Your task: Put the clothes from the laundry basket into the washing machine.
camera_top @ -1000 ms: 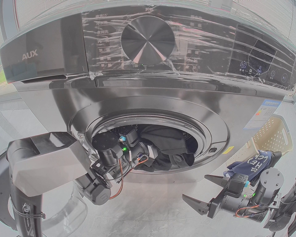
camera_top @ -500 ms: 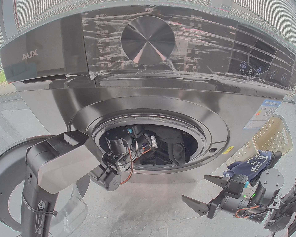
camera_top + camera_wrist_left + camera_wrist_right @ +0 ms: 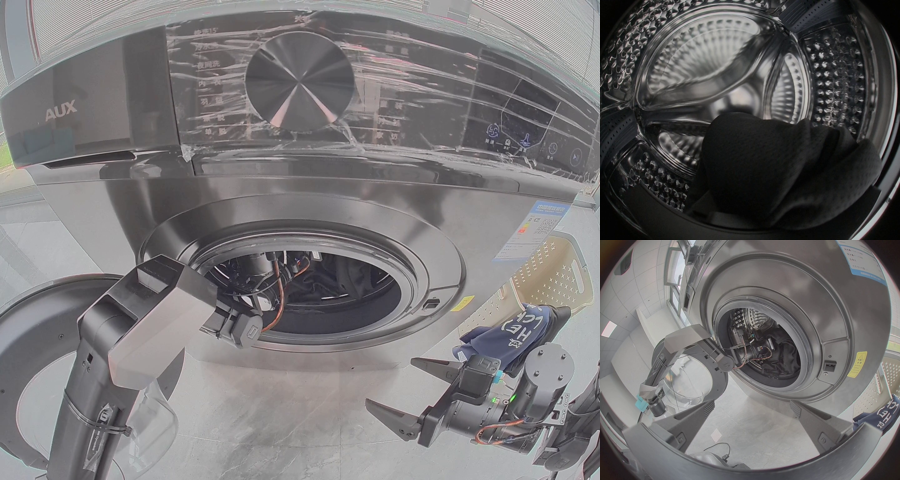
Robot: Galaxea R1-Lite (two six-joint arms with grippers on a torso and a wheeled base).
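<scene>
Gaping wide, the right gripper [image 3: 390, 382] has its two jaws spread far apart with nothing between them. It hangs low over the floor [image 3: 300, 425] in front of the washing machine [image 3: 312, 200], toward the machine's right front corner. Just behind it, a navy shirt [image 3: 509, 337] with white print lies draped over the near rim of the laundry basket [image 3: 562, 275], which stands beside the machine's right side. The left gripper [image 3: 765, 350] sits deep inside the drum [image 3: 703, 62], past the round opening. Whether it is parted or closed cannot be told, since dark cloth hides it. That dark garment [image 3: 775, 168] lies bunched at the bottom of the drum, toward its front edge, close before the left wrist camera. The door [image 3: 31, 350] stands swung open at the machine's left.
</scene>
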